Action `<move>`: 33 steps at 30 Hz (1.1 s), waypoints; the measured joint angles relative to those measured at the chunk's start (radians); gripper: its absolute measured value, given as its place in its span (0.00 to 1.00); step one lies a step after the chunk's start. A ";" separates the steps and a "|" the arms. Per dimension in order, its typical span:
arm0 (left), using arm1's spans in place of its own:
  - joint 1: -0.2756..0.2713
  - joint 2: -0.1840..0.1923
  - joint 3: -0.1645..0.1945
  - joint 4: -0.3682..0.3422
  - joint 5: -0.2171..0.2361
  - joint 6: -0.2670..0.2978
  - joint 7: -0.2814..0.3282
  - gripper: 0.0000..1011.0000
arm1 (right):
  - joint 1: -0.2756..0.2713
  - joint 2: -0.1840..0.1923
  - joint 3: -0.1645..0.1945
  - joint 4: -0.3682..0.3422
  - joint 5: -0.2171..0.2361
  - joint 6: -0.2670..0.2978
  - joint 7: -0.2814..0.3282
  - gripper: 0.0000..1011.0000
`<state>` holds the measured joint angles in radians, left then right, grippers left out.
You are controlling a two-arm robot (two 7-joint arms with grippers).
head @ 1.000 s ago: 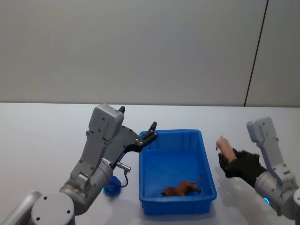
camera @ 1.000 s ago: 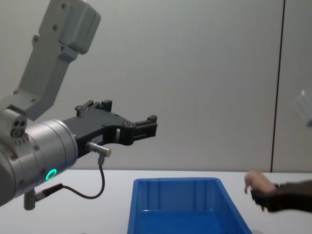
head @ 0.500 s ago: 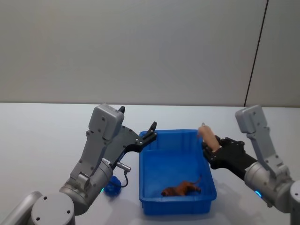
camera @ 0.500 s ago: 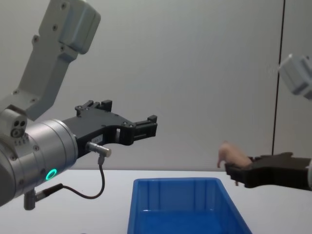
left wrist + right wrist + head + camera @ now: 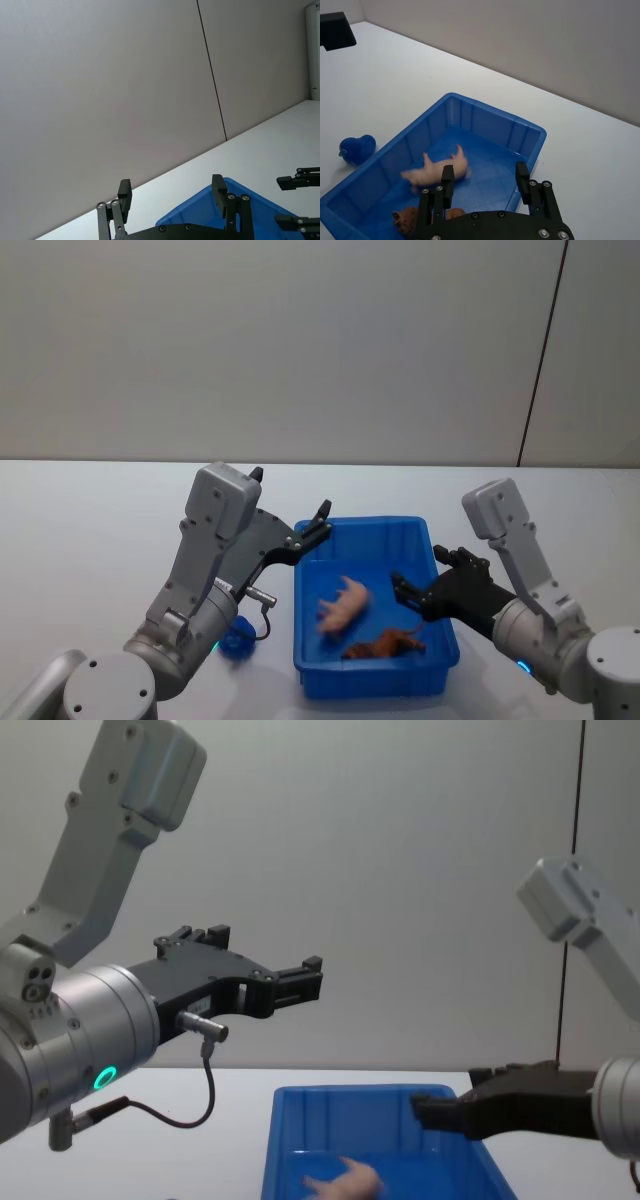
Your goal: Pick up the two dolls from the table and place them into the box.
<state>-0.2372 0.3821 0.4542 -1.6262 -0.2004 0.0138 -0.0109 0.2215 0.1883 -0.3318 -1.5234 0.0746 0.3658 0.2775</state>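
On the white table (image 5: pixel 90 530), before a grey wall (image 5: pixel 300 340), sits the box (image 5: pixel 380 682).

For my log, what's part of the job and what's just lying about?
Job: pale pink doll and brown thin-limbed doll, inside bright blue plastic bin; right gripper over it; left gripper above its corner.
Lying about: small blue object beside bin.

One pink doll (image 5: pixel 343 604), one brown doll (image 5: pixel 385 644). One box (image 5: pixel 375 680). One table (image 5: pixel 100 540). One small blue object (image 5: pixel 237 640), possibly toy.
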 joint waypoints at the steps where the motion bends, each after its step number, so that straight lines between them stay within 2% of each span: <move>1: 0.000 0.000 0.000 0.000 0.000 0.000 0.000 0.99 | 0.000 0.000 -0.001 0.001 -0.002 0.000 0.000 0.73; 5: 0.000 0.000 0.000 0.000 0.000 0.000 0.000 0.99 | -0.004 0.000 -0.002 0.004 -0.005 -0.005 -0.001 0.86; 11: 0.000 0.000 0.000 0.000 0.000 0.000 0.000 0.99 | -0.019 0.017 0.008 -0.003 -0.002 -0.025 -0.010 0.99; 22: 0.000 0.000 0.000 0.000 0.000 0.000 0.000 0.99 | -0.060 0.082 0.055 -0.036 0.035 -0.077 -0.016 0.99; 33: 0.006 0.010 -0.005 -0.010 0.010 0.029 -0.002 0.99 | -0.082 0.117 0.081 -0.051 0.054 -0.102 -0.017 0.99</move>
<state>-0.2308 0.3917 0.4495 -1.6357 -0.1899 0.0432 -0.0130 0.1398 0.3049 -0.2504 -1.5747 0.1291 0.2643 0.2604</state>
